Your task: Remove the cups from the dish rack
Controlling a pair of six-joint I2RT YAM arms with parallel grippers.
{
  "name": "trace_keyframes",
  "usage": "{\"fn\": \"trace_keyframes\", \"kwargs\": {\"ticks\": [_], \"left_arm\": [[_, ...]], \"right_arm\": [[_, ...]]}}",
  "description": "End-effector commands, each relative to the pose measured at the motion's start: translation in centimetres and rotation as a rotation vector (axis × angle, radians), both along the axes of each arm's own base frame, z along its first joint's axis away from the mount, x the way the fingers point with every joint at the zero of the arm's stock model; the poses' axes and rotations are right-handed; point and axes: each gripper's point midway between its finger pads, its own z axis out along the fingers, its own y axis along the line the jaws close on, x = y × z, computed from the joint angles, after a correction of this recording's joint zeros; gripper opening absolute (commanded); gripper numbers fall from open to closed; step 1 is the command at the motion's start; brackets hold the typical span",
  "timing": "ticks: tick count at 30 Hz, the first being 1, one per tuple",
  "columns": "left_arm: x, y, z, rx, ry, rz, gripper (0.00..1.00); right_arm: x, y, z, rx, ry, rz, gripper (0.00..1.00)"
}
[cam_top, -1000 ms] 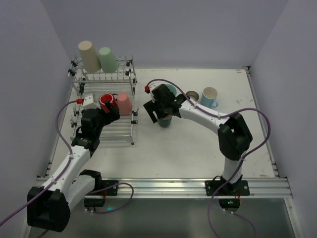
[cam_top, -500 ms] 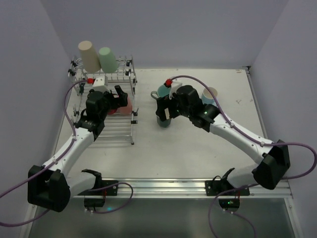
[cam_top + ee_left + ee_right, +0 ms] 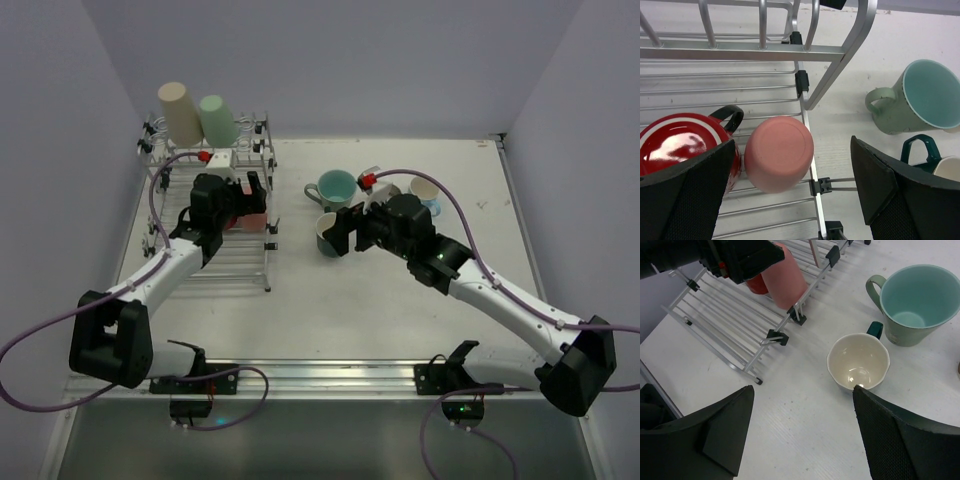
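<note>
The chrome dish rack (image 3: 205, 250) stands at the left. A beige cup (image 3: 180, 113) and a mint green cup (image 3: 215, 118) sit on its back tier. My left gripper (image 3: 250, 200) is open and hovers over the lower tier. In the left wrist view, its jaws (image 3: 790, 200) straddle an upturned pink cup (image 3: 779, 160), with a red mug (image 3: 685, 145) beside it. My right gripper (image 3: 345, 232) is open and empty over the table, just short of a dark green mug (image 3: 858, 361) with a cream inside. A green mug (image 3: 912, 305) with a pale blue inside stands behind it.
A light blue mug (image 3: 428, 192) stands at the back right, partly behind my right arm. The rack's right rail with black clips (image 3: 820, 186) runs under my left gripper. White walls close off the left, back and right sides.
My left gripper has moved right across the rack, from the red mug to over the pink cup. My right gripper has risen, staying near the dark green mug.
</note>
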Motion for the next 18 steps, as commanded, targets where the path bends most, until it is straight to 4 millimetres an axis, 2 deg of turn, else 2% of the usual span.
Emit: {"fn": "trace_keyframes", "kwargs": {"ticks": [1, 10, 14, 15, 18], "left_arm": [[2.2, -0.7, 2.7, 0.015, -0.101, -0.019, 0.99], [3.3, -0.8, -0.2, 0.035, -0.036, -0.01, 0.96], [3.2, -0.7, -0.5, 0.027, -0.042, -0.002, 0.75], [3.2, -0.6, -0.5, 0.028, -0.044, 0.004, 0.65], [3.2, -0.4, -0.3, 0.032, -0.048, 0.013, 0.58]], "right_arm": [[0.0, 0.3, 2.7, 0.086, -0.064, 0.008, 0.82], [-0.3, 0.0, 3.4, 0.106, -0.085, 0.009, 0.81], [-0.5, 0.1, 3.5, 0.109, -0.082, 0.018, 0.81], [-0.5, 0.1, 3.5, 0.111, -0.08, 0.017, 0.81], [-0.6, 0.2, 3.7, 0.118, -0.075, 0.021, 0.81]]}}
